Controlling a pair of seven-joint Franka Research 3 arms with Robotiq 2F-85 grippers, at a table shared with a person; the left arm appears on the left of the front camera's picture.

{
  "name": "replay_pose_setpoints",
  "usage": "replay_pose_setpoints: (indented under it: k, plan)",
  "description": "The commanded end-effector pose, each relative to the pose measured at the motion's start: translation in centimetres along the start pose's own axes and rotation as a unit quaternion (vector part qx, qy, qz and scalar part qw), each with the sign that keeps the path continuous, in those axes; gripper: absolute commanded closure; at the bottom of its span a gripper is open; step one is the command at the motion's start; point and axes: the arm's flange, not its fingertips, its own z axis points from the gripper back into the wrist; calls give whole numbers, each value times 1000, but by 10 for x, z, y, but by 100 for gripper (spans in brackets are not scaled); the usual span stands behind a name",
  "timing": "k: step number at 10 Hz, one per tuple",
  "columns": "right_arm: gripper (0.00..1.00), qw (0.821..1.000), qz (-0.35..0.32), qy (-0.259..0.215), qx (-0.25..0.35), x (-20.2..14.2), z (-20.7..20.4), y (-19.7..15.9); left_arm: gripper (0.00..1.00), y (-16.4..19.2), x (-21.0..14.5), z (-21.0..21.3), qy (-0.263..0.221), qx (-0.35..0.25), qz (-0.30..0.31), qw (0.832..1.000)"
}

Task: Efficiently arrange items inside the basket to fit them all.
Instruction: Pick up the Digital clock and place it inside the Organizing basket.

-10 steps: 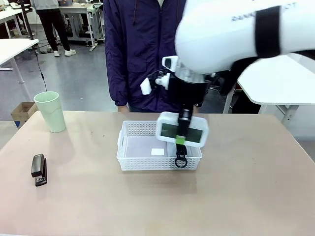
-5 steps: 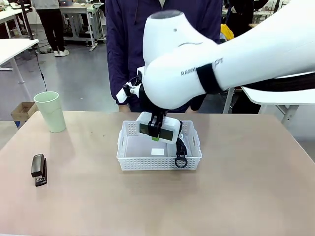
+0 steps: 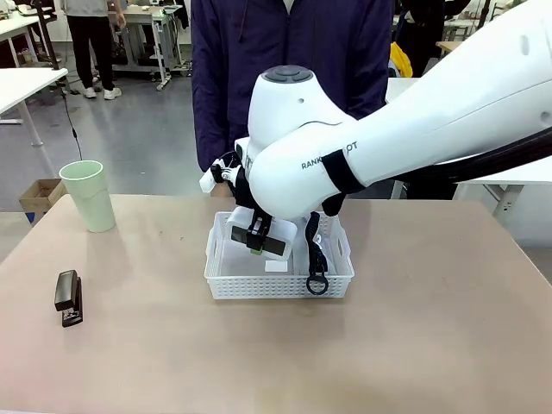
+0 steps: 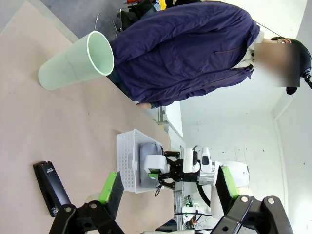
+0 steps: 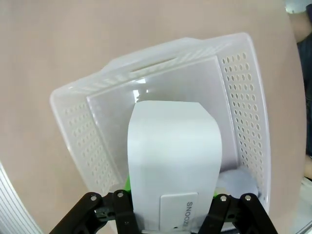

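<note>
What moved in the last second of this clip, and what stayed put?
The right gripper, fingers shut on the white box, carried it leftward and down into the basket, from above its right front corner. The green cup, the stapler and the strap ring hanging over the basket's front wall stayed as they were.

"SNOOZ" on white rounded box (image 5: pixel 173 161), "RANKA" on right arm (image 3: pixel 414 112)

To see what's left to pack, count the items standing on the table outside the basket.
2: the pale green cup at the table's far left, the black stapler nearer the robot, also left. The right arm may hide others behind the basket.
</note>
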Motion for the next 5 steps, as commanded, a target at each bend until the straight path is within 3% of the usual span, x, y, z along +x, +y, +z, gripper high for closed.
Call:
replay_pose_setpoints:
  k: [1,5]
  plan:
    - [45,1000,0,4,-12,1,-16,-13,0,1,-2,-2,-5,-10,-10,1000]
    - [45,1000,16,-1,8,-2,-50,-24,0,1,-2,-2,-5,-10,-10,1000]
